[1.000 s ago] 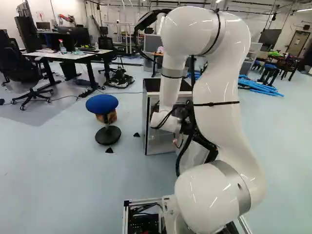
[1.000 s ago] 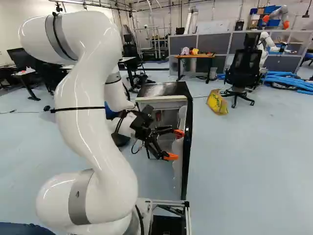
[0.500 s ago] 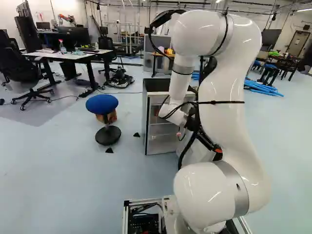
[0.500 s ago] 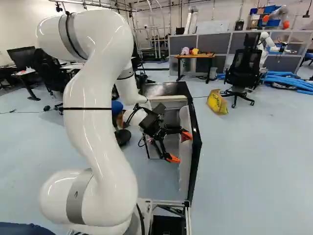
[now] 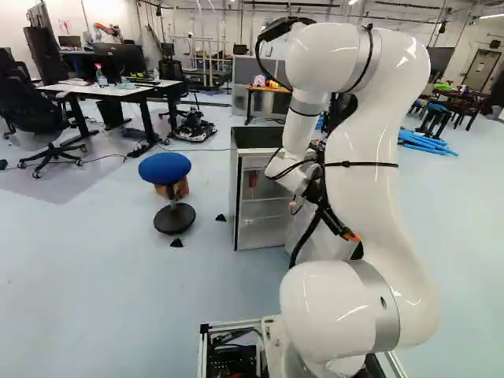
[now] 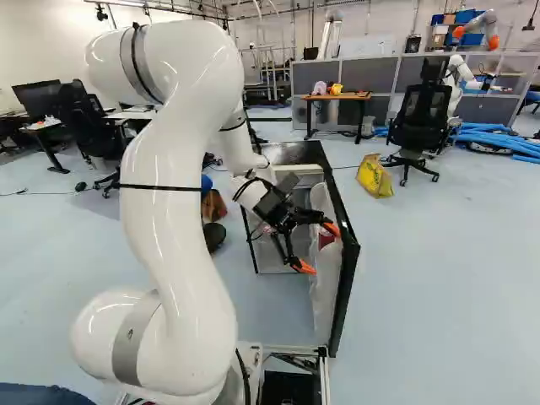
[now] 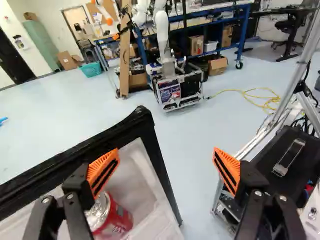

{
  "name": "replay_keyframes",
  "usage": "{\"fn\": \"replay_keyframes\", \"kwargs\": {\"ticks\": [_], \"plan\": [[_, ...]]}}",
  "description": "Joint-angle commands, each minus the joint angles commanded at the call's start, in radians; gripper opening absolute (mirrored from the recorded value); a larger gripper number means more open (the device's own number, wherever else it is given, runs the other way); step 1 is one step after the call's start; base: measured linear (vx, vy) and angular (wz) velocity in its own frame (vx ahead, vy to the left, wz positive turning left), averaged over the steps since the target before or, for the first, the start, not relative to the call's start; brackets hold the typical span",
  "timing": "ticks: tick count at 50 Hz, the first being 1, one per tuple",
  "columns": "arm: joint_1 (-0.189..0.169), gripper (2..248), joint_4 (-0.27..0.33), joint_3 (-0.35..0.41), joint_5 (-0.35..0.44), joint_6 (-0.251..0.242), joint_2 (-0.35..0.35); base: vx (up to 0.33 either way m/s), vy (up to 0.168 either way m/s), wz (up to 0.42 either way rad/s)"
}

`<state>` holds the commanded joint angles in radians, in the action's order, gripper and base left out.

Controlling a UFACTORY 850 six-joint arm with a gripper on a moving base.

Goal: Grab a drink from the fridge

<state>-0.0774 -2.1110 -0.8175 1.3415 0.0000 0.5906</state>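
Gripper (image 7: 166, 165): spread wide, holding nothing. One orange pad (image 7: 103, 171) hangs over the inner side of the fridge door, near the can; the other is out past the door's edge. Contact with the door: cannot tell.

Left to right from there. Blue stool (image 5: 164, 167) on the floor, left of the fridge (image 5: 262, 206) in the left base view. Fridge stands open, shelves inside; a small red item (image 5: 252, 179) sits high in it, kind unclear.

Next, in the right base view, the open door (image 6: 346, 261), black frame, pale liner. In its inner pocket, a red can (image 7: 114, 220) with a silver top, the likely target. Contents otherwise hard to make out.

Handling, as judged: if full, fairly heavy for its size and firm under a squeeze; if empty, light and easily dented. Smooth wall, slippery if cold and damp. Best taken by opposite sides of the body, just below the rim, moderate pressure, then drawn clear of the pocket wall before turning. Tight space beside the liner could catch a finger.

Farther right, a yellow bag (image 6: 374, 175) on the floor, contents unseen.
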Motion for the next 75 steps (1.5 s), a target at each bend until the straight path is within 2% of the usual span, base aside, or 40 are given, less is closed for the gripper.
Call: {"fn": "replay_keyframes", "kwargs": {"ticks": [37, 75], "plan": [[-0.131, 247, 0.0, -0.217, 0.0, 0.0, 0.073, 0.0, 0.0, 0.0], [-0.251, 247, 0.012, -0.447, -0.016, 0.0, 0.169, 0.0, 0.0, 0.0]]}}
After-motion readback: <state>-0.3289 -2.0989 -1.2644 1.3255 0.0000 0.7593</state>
